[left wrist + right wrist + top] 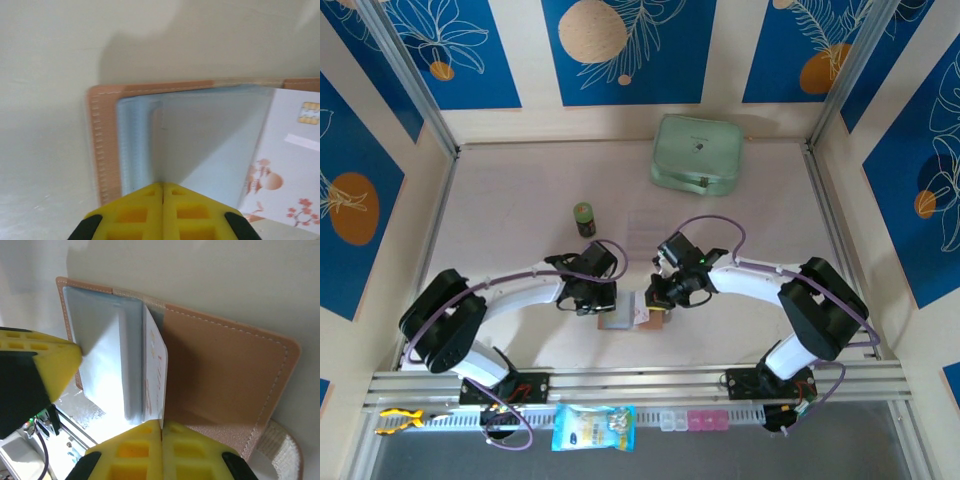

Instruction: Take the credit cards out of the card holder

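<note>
Between your two grippers the card holder [225, 370] lay open, left gripper [163, 186] clamped shut on a clear sleeve [210, 135], right gripper [161, 423] pinched tight on a credit card [156, 365], so mid-extraction I'd say, next needing a straight pull outward.

Pale table [520, 200]: green case [697, 153], small jar [584, 218], open card holder [620, 322].

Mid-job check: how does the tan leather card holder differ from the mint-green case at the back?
The tan leather card holder lies open near the arms, pinched by the left gripper; the mint-green case looks closed, untouched at the far edge. The holder is much smaller than the case. Both rest on the pale table.
</note>
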You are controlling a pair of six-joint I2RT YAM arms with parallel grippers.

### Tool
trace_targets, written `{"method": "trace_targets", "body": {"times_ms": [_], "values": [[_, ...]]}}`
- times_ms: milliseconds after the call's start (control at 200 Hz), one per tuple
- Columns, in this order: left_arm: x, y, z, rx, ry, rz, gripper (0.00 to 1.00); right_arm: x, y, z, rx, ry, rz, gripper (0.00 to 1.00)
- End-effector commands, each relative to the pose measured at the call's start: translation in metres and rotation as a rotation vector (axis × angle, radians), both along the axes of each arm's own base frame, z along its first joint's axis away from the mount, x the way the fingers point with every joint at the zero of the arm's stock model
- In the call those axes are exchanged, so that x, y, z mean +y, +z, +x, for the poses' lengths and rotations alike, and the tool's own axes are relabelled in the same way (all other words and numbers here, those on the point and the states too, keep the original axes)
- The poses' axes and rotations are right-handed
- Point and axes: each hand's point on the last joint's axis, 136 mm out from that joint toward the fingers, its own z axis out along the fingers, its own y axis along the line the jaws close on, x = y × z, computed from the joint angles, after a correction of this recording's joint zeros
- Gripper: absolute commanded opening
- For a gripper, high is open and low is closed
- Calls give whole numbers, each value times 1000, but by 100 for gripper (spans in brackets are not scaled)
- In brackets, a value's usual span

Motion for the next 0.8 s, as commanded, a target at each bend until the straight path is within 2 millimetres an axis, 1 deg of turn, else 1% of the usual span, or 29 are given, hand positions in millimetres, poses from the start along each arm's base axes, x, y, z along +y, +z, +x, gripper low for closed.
{"method": "trace_targets", "body": {"times_ms": [0, 110, 245, 290, 340, 405, 495, 575, 720, 795], "values": [[15, 12, 1, -37, -3, 70, 5, -20, -5, -3, 22, 5, -81, 0], [15, 14, 1, -41, 3, 67, 6, -28, -3, 0, 16, 15, -109, 0], [12, 13, 0, -39, 14, 40, 7, -27, 4, 3, 4, 39, -107, 0], [11, 13, 0, -39, 16, 32, 7, -24, 9, 5, -8, 46, -93, 0], [11, 14, 1, -44, 17, 29, 7, -21, 18, 7, -22, 52, -73, 0], [11, 16, 2, -59, 19, 23, 7, -19, 35, 9, -43, 58, -44, 0], [12, 21, 5, -92, 28, 8, 8, -21, 58, 15, -99, 77, -25, 0], [14, 25, 7, -121, 35, -2, 8, -23, 70, 19, -147, 135, 0, 0], [20, 31, 9, -150, 49, 7, 9, -33, 76, 29, -252, 279, -21, 0], [23, 34, 10, -159, 51, 9, 9, -37, 81, 39, -338, 378, -56, 0]]}}
